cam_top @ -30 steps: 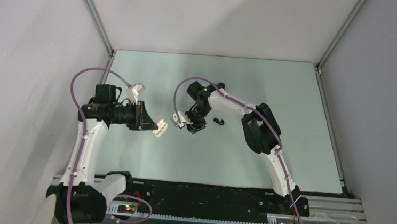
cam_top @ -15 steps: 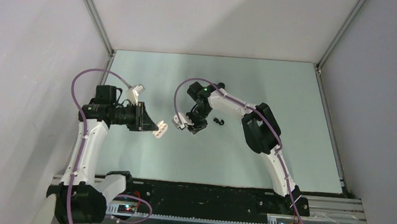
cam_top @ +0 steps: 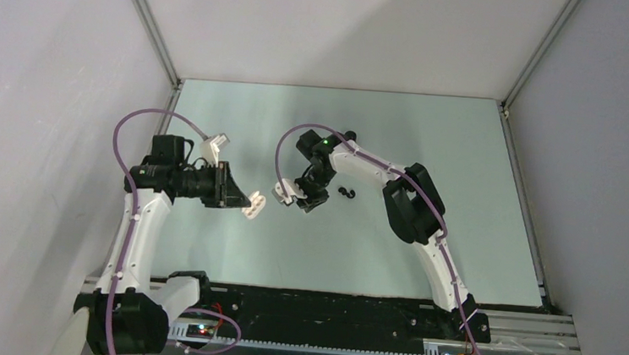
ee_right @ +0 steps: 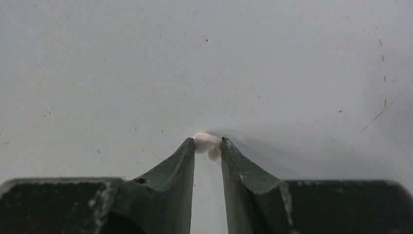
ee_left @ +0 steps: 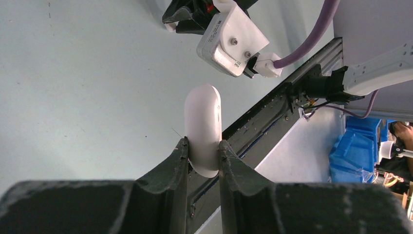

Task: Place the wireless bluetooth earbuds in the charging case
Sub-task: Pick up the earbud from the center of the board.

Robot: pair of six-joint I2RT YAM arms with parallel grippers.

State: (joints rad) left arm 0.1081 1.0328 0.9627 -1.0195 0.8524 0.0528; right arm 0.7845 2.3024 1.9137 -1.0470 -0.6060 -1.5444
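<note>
White earbud (ee_right: 207, 144) lies on table (ee_right: 97, 73) at ctr of rt wrist view, pinched btwn tips of right gripper (ee_right: 208, 152), jaws narrow, touching it both sides. Mid-frame in left wrist view, left gripper (ee_left: 203, 148) is clamped tight on white charging case (ee_left: 204, 117). Black earbuds (cam_top: 345, 192) sit just rt of right gripper in top view.

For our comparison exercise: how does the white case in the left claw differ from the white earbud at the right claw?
The white case is a long smooth oval; the white earbud is tiny and lumpy. The case sticks far out past the left claw clamping it; the earbud sits at the right claw's tips, on the table. Both are white.
</note>
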